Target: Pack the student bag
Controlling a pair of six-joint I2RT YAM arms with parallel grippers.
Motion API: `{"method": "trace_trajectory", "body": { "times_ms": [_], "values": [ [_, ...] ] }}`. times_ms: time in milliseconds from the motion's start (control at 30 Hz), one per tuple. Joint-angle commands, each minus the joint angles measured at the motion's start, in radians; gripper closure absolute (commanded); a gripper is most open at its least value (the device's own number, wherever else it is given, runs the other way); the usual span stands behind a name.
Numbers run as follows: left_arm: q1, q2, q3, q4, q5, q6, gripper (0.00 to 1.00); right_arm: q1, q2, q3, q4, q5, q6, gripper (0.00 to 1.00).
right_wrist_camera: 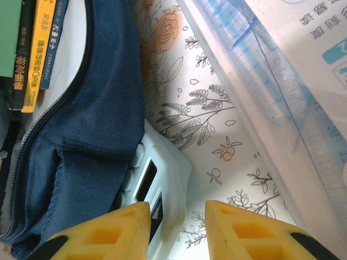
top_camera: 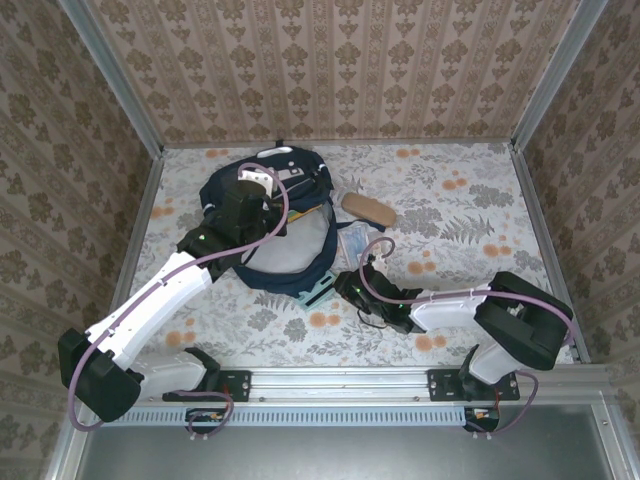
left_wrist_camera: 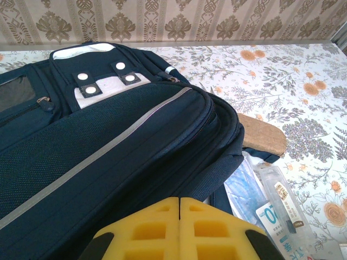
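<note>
From above and behind the arm bases (top_camera: 215,378) I look down on the whole table (top_camera: 460,210). Both wrist views sit close on the student bag (left_wrist_camera: 108,162), shared by all three.

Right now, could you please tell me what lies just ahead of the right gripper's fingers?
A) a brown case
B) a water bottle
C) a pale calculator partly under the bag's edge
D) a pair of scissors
C: in the right wrist view the right gripper, its fingers apart, points at a pale calculator whose left side is tucked under the navy student bag.
</note>
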Motion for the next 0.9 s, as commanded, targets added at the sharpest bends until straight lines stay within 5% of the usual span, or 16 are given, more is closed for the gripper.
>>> {"method": "trace_trajectory", "body": {
  "times_ms": [0, 433, 867],
  "values": [
    [0.006, -0.008, 0.004, 0.050, -0.009, -0.009, 1.00, -0.018, 0.040, 0.022, 0.023, -0.029, 0.023, 0.68],
    [0.007, -0.009, 0.006, 0.049, -0.015, -0.008, 1.00, -0.025, 0.066, 0.009, 0.089, -0.063, 0.046, 0.80],
    [0.008, -0.009, 0.006, 0.049, -0.018, -0.006, 1.00, -0.039, -0.191, -0.123, -0.014, -0.018, 0.042, 0.94]
  ]
}}
